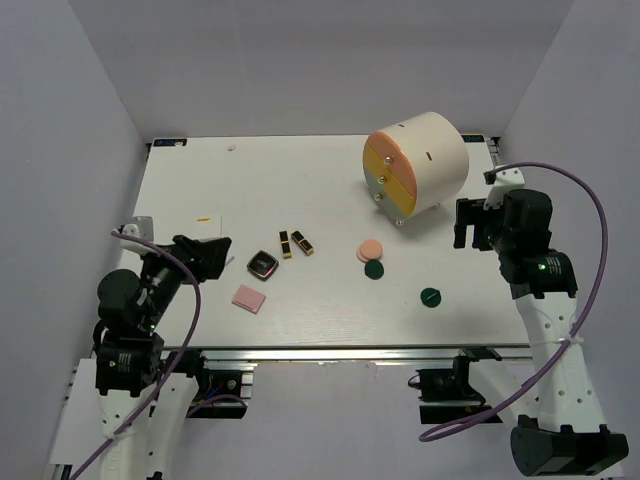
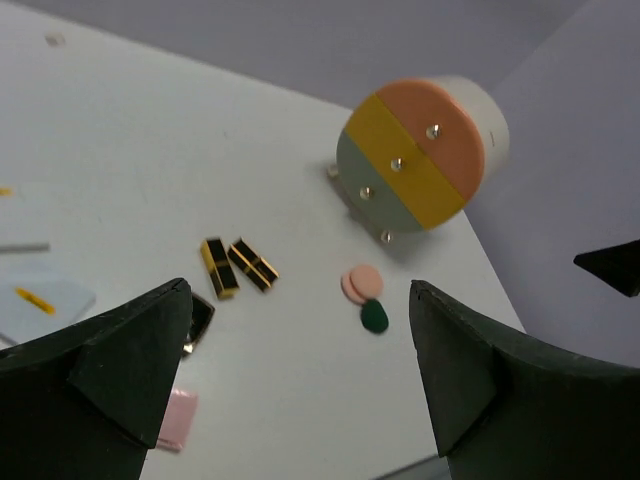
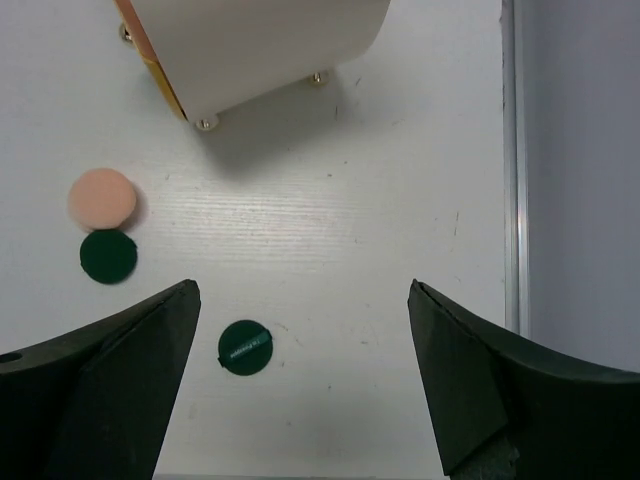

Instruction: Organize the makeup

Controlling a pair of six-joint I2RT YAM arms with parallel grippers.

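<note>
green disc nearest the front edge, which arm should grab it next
Right, probably. The green disc lies on the right side and shows between the open right fingers in the right wrist view. The left fingers hang far off, by the compact and pink square.

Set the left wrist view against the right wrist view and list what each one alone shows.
Left wrist only: two black-and-gold lipstick tubes, a square black compact, a flat pink square. Right wrist only: a second dark green disc, lying apart. Both: the cream cylinder with coloured drawer fronts, the peach disc, the dark green disc beside it.
</note>
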